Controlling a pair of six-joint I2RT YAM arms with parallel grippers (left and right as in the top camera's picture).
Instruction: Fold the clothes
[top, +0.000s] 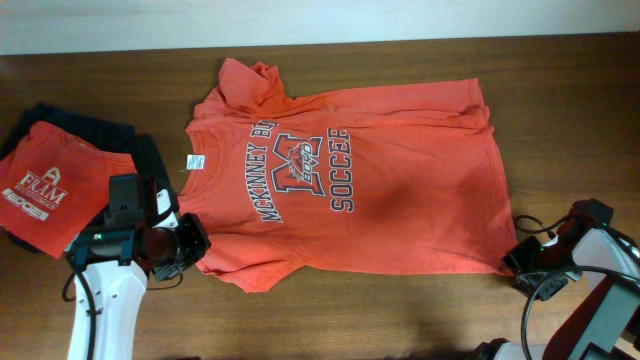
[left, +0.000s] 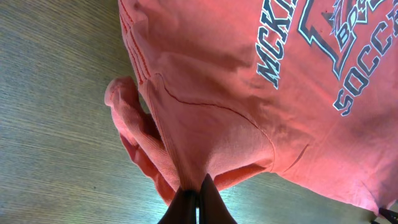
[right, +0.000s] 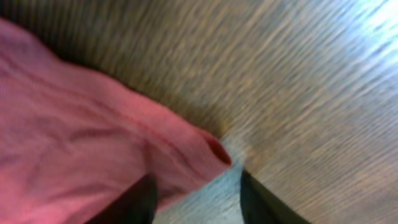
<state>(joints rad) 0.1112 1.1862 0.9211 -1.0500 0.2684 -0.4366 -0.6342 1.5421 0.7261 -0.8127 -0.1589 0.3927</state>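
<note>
In the overhead view the T-shirt (top: 400, 200) lies chest-up and spread on the desk (top: 400, 315). Its long axis runs 9 to 3 o'clock, with the collar pointing to 9 and the hem to 3. The left gripper (top: 185, 240) is closed on the near sleeve, and the body of the shirt lies toward 2 o'clock from it. The right gripper (top: 515, 262) sits at the hem's near corner with its jaws apart, the corner loose between them and the shirt toward 10 o'clock. Both arms look equally near, one at each end, so the coming fold likely turns on that axis.
</note>
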